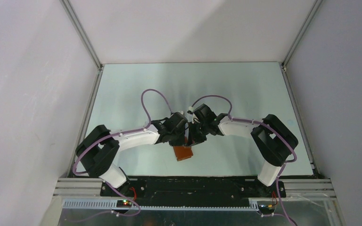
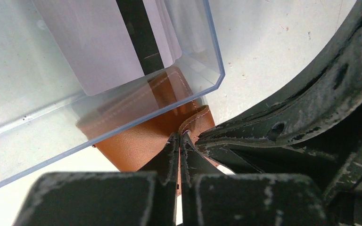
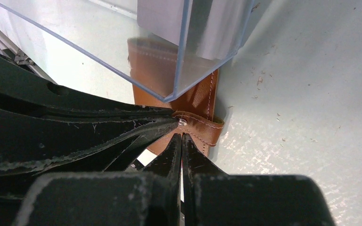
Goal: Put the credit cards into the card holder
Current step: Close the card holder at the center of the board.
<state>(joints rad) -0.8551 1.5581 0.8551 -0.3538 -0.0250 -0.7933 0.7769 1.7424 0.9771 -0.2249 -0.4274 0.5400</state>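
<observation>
The tan-brown card holder lies closed on the table between the two arms, its snap tab folded over one edge. A clear plastic box stands over its far part and holds the pale credit cards, one showing a dark stripe. My left gripper is shut, its tips touching the tab next to the snap. My right gripper is shut too, tips against the same tab from the other side. Nothing shows clamped between either pair. Each wrist view shows the other gripper's fingers reaching to the snap.
The pale green table top is walled by white panels at the back and both sides. The black base rail runs along the near edge. Both arms crowd the middle above the wallet, purple cables arching over them.
</observation>
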